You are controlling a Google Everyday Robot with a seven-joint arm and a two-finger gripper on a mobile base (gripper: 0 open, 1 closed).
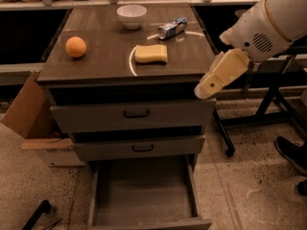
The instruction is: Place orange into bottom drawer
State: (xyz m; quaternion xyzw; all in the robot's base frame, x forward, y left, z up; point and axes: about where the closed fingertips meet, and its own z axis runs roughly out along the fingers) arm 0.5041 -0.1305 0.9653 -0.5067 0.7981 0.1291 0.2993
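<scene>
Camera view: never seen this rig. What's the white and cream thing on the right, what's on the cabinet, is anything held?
One camera looks down at the front of a three-drawer cabinet; where it is mounted is not known. The white shape at upper right is the robot's right arm. The cream piece at its end is its hand, which hangs beside the right front corner, apart from everything on top. On the cabinet top lie an orange at the left, a white bowl at the back, a yellow sponge in the middle and a blue and silver can behind it. The bottom drawer is pulled out and bare inside. The hand holds none of these.
</scene>
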